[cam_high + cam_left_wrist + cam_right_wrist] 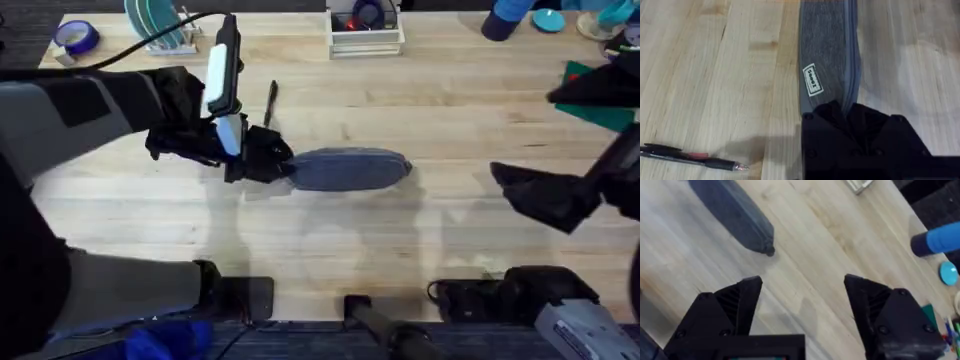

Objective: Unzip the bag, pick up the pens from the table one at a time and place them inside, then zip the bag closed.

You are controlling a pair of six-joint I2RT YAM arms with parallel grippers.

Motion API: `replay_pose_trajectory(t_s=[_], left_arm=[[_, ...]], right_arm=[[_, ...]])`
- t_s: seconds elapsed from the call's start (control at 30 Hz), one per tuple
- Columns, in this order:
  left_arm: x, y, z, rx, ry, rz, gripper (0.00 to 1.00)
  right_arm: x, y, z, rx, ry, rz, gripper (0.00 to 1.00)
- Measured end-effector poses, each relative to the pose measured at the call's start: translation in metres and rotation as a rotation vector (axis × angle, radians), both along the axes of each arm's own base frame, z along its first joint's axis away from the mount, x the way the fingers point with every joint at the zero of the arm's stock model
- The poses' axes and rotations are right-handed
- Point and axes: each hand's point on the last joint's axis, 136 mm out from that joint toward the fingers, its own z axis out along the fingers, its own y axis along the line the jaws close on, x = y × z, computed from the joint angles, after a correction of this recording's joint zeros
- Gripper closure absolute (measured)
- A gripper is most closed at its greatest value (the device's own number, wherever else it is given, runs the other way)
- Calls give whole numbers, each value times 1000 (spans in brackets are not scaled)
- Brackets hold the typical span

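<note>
The left gripper [268, 160] is pinched on the left end of the bag [350, 169], which lies mid-frame on the table [400, 240]. The right gripper [510, 180], fingers spread wide, hovers at the right of the overhead frame, well apart from the bag. A black pen [271, 103] lies just above the left gripper. At the top edge stand a white tray [366, 40], a tape roll [76, 37] and a dish rack [160, 25].
</note>
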Motion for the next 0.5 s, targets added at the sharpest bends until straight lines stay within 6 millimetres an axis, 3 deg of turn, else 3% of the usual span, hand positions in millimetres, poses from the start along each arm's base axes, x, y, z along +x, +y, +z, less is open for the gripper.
replay_pose_trajectory(t_s=[0.5], left_arm=[[0,0,0,0,0,0,958]], right_arm=[[16,18,-65,128,6,184,5]])
